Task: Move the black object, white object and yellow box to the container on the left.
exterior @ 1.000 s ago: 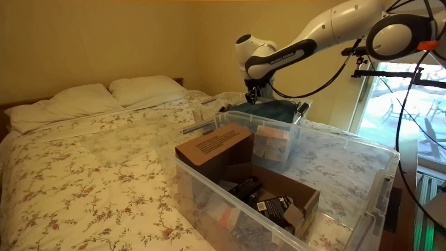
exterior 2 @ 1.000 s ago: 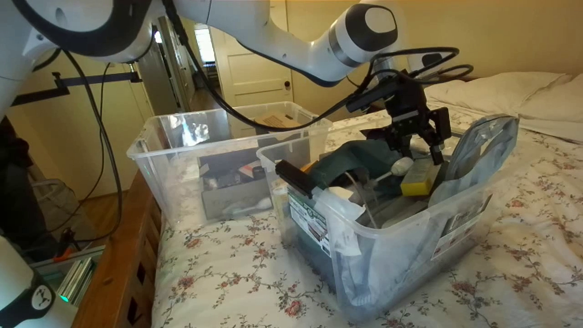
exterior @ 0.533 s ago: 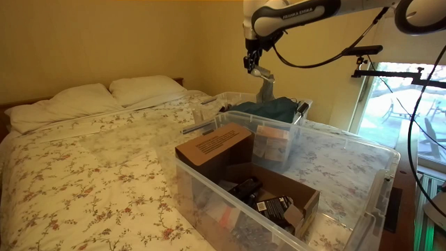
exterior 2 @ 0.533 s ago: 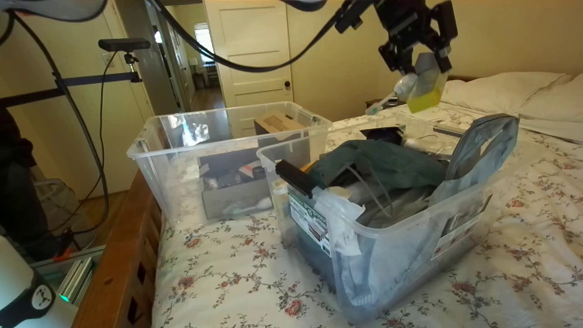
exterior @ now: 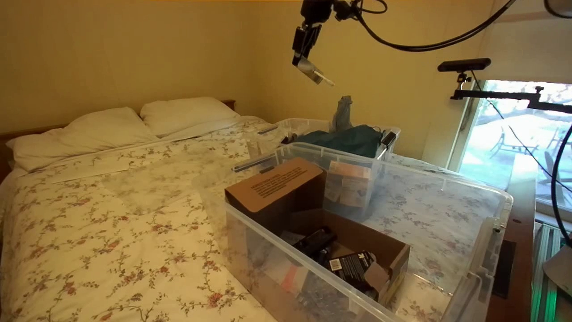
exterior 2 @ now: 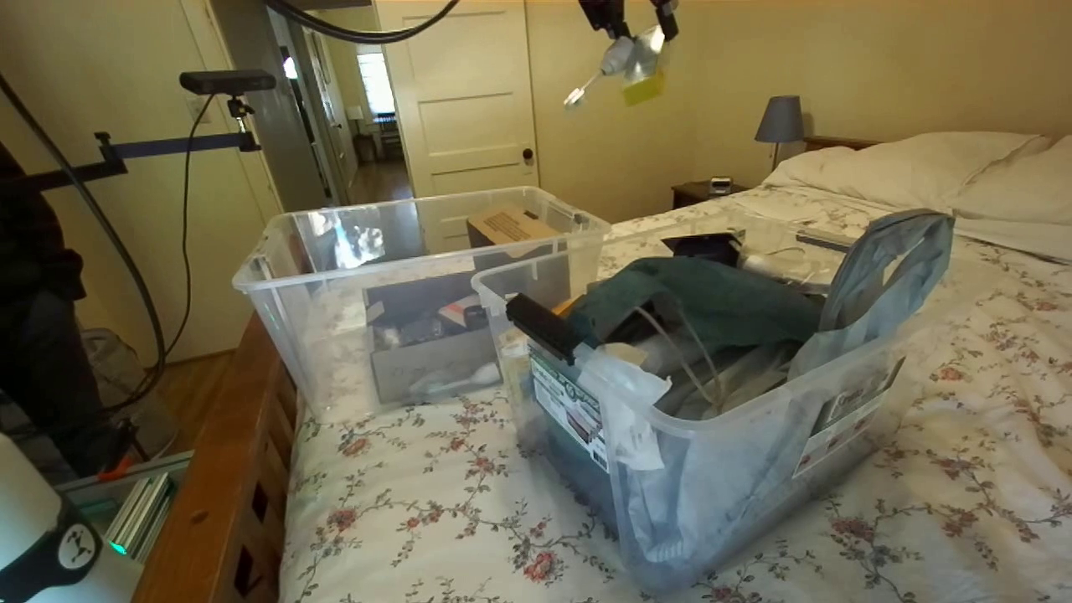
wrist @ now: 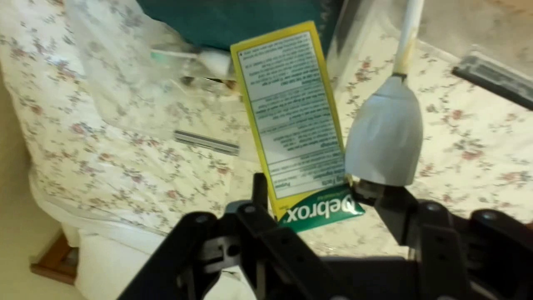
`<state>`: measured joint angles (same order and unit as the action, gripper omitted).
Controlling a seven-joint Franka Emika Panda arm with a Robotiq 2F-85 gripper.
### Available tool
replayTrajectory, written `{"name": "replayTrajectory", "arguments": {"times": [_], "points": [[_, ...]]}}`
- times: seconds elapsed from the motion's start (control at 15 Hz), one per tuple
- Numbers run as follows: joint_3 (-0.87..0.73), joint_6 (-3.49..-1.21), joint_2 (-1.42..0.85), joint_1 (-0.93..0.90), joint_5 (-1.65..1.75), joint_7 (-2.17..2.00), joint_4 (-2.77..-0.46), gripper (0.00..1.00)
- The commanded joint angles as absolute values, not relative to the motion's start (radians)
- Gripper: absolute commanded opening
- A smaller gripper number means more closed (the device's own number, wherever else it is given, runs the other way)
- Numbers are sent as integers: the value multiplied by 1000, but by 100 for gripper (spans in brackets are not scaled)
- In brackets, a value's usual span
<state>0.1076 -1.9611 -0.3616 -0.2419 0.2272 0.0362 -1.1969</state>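
Note:
My gripper is shut on the yellow box, marked Debrox, one finger on each side. The white object, a brush-head shape with a thin stem, is at the right fingertip beside the box; how it is held is unclear. In both exterior views the gripper is high in the air, with the box and white object hanging tilted below. Black items lie in a cardboard box; another black thing is in the green-cloth bin. Which is the task's black object cannot be told.
A clear bin holds the cardboard box and a similar white brush-like item. A second clear bin holds green cloth and an upright grey bag. Both stand on a flowered bed.
My gripper was low in the green-cloth bin at the box. It has risen well above the bins with the box and white object and tilted. The bins have not moved.

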Motion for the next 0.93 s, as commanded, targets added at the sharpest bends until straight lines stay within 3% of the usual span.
{"name": "replayTrajectory", "arguments": {"times": [0.0,0.27,0.33,0.87], "points": [[133,-1975,-344,-243,197,50,-1218,66],[161,-1997,-299,-241,162,68,-1275,66],[161,-2000,-297,-237,161,72,-1280,41],[272,-2219,-195,-313,200,255,-1634,41]]}}
